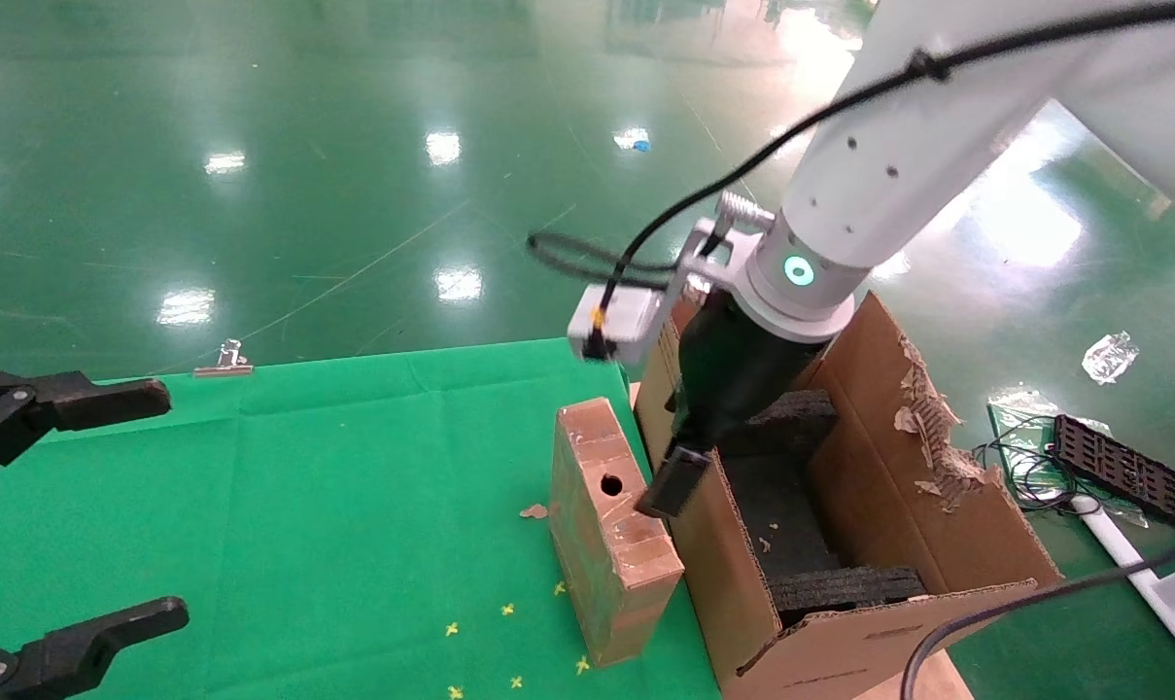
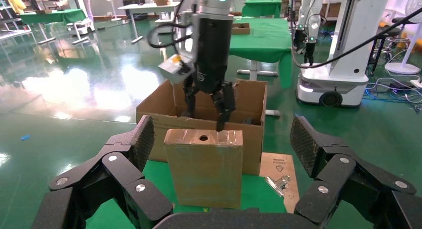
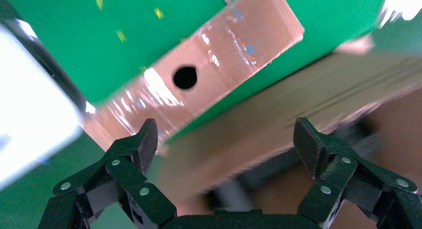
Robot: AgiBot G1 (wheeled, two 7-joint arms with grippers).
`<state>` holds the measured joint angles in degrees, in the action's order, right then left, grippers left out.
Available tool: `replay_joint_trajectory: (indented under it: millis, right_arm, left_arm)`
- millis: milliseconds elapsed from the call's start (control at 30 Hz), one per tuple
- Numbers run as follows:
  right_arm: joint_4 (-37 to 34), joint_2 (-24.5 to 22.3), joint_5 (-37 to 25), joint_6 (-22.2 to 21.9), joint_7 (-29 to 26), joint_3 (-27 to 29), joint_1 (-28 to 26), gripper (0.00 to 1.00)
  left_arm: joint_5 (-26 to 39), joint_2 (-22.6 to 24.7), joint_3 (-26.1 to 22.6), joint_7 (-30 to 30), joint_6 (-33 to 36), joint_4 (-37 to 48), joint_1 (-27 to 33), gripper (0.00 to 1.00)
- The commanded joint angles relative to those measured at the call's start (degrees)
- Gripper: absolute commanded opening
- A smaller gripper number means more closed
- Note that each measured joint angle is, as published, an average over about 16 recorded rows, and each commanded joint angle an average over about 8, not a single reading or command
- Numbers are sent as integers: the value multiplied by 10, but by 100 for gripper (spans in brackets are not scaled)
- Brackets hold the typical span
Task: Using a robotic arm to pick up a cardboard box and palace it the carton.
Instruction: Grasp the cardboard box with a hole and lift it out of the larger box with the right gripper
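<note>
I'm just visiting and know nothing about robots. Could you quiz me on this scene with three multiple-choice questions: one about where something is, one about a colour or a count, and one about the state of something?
1. Where does the cardboard box stand?
A. Inside the carton
B. On the green cloth beside the carton
C. On the floor

2. How many round holes show in the box's top face?
A. One
B. Three
C. None

3. How is the right gripper?
A. Shut on the box
B. Open, holding nothing
C. Out of sight

Answers:
1 B: it stands on edge on the green cloth, just outside the carton wall.
2 A: a single dark hole shows in the right wrist view.
3 B: its fingers are spread over the carton's near wall, above the box, with nothing between them. The left gripper waits open at the cloth's left.
</note>
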<state>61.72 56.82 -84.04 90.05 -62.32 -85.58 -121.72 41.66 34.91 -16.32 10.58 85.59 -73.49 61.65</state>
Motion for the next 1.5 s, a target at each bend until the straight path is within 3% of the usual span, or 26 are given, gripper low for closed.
replay_joint_trajectory:
  millis: [33, 233, 533, 600, 700, 767, 833, 900, 967, 1000, 1067, 1500]
  right_arm:
    - [-44, 8, 18, 5, -55, -10, 0, 100]
    - [-144, 21, 79, -2, -77, -16, 21, 100]
    - [-216, 53, 95, -8, -67, -29, 43, 100]
    - [-223, 59, 95, -9, -64, -32, 45, 90]
    - [-229, 67, 95, -7, -59, -37, 47, 56]
    - [-230, 71, 94, -5, -58, -41, 47, 31]
    - [-229, 74, 93, -4, -58, -45, 47, 9]
    - [-226, 76, 93, -3, -59, -50, 47, 1]
    - [-223, 78, 92, -2, -61, -56, 46, 0]
    - [-221, 79, 92, -2, -62, -58, 46, 0]
    - [-218, 80, 92, -2, -65, -63, 45, 0]
    - [-203, 93, 98, -8, -75, -85, 49, 0]
  left_arm:
    - [0, 0, 0, 0, 0, 0, 0, 100]
    - [0, 0, 0, 0, 0, 0, 0, 100]
    - [0, 0, -1, 0, 0, 0, 0, 100]
    - [-1, 0, -1, 0, 0, 0, 0, 100]
    - [-1, 0, -1, 0, 0, 0, 0, 99]
    - [-1, 0, -1, 0, 0, 0, 0, 84]
    - [-1, 0, -1, -1, 0, 0, 0, 60]
    - [-1, 0, -1, -1, 0, 0, 0, 35]
    - [-1, 0, -1, -1, -1, 0, 0, 11]
    - [-1, 0, -1, -1, -1, 0, 0, 4]
    - [-1, -1, -1, -1, -1, 0, 0, 0]
    - [-1, -1, -2, -1, -1, 0, 0, 0]
